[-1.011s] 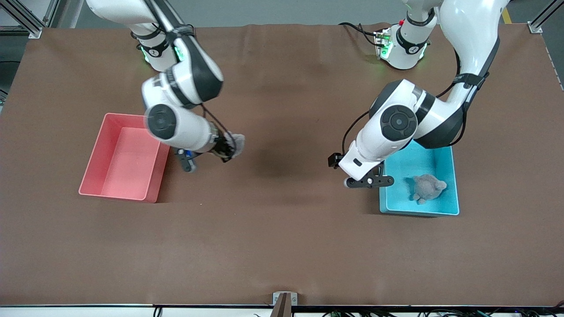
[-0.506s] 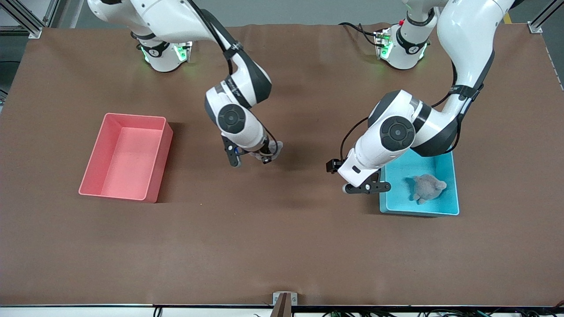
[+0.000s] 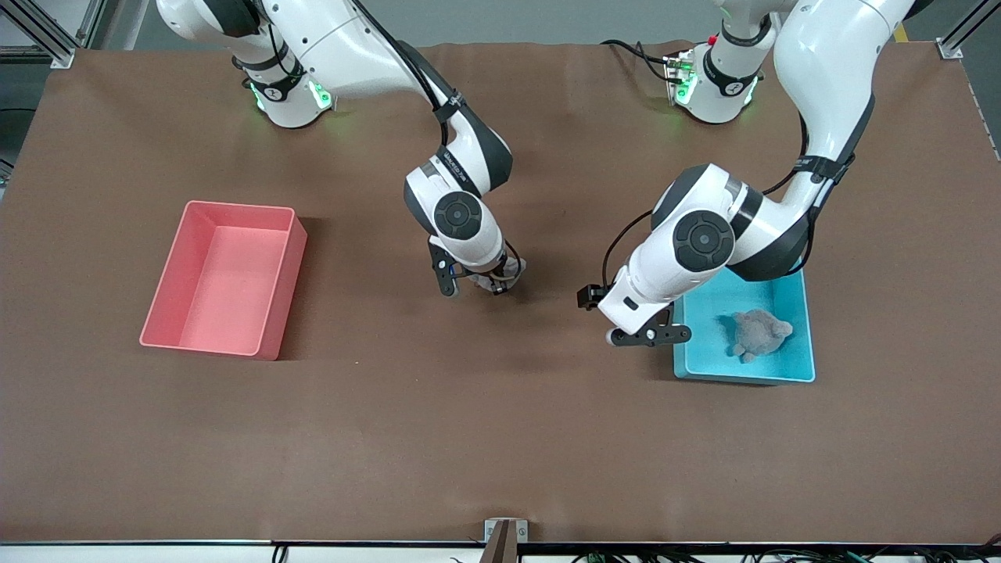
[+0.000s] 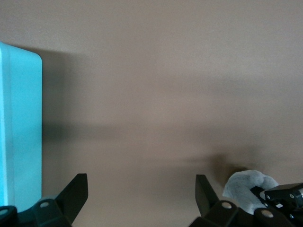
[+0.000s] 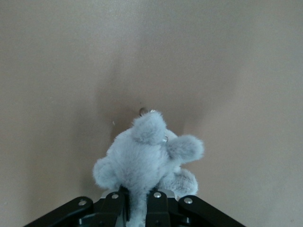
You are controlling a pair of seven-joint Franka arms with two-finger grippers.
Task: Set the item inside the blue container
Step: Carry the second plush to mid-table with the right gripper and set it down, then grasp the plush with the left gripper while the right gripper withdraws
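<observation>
Plush is what we are carrying: a small pale grey-blue fluffy stuffed animal (image 5: 147,161) pinched in the right gripper (image 5: 139,201), whose jaws are drawn tight into its body, over the bare middle of the brown cloth-covered table (image 3: 500,438), between the two bins. We judge it light, soft and compressible, unlikely to break and not slippery, though the fur gives under pressure, so a shallow pinch on a limb could slide off. The thick middle of the body, where we grip it, looks the safest hold. A small metal ring shows at its top in the right wrist view.

The left gripper (image 3: 651,335) waits with its jaws spread wide and nothing between them, just beside the wall of the light blue rectangular plastic bin (image 3: 804,328) on the side toward the right arm's end.

By our count: two plush toys, this one and a darker grey plush toy (image 3: 758,333) already lying in the blue bin; two bins, the blue one and a pink rectangular plastic bin (image 3: 270,313), which holds nothing; two arms.
</observation>
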